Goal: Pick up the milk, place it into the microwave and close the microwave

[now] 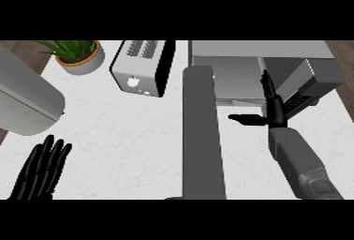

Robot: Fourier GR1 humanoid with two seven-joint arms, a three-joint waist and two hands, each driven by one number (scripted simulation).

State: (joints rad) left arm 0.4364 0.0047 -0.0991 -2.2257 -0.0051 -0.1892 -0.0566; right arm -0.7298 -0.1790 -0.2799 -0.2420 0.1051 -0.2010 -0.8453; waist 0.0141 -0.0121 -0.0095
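The grey microwave stands at the back right. Its door is swung open and juts toward me as a long grey slab. My right hand is seen edge-on at the microwave's opening, fingers straight and pointing away, thumb sticking out to the left; it holds nothing that I can see. A grey boxy part with a dark keypad sits just right of that hand. I cannot make out the milk anywhere. My left hand rests open at the lower left, fingers up.
A silver toaster stands at the back centre, left of the door. A potted plant is at the back left. A large rounded grey object overhangs the white counter at the left edge.
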